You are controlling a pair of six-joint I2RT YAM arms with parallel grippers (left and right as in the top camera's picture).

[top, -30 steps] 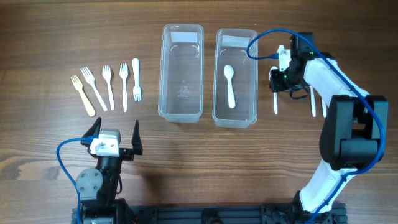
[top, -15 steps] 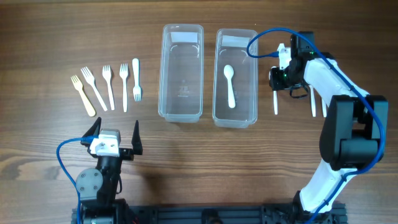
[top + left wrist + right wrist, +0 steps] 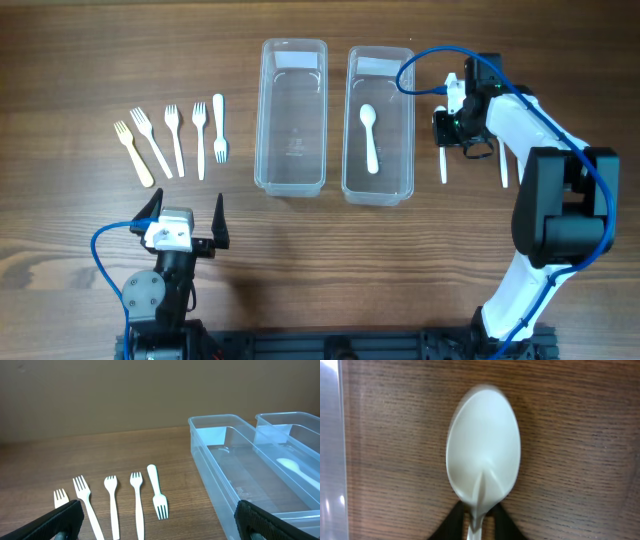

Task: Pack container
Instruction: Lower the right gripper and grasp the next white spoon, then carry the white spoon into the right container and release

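A: Which step?
B: Grabbing a spoon (image 3: 483, 455). Right claw (image 3: 463, 128) is clamped on its neck, just right of the right bin (image 3: 410, 150).
A: Next?
B: Lift, carry left, release beside the packed spoon (image 3: 370, 137), I'd say.

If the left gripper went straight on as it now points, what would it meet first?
Can't say for sure; the height of the left gripper is unclear, so it may pass over the fork nearest the empty container, the one with tines toward it.

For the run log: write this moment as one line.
left pincer: open, idle | right pincer: shut on spoon | right container: holds packed spoon
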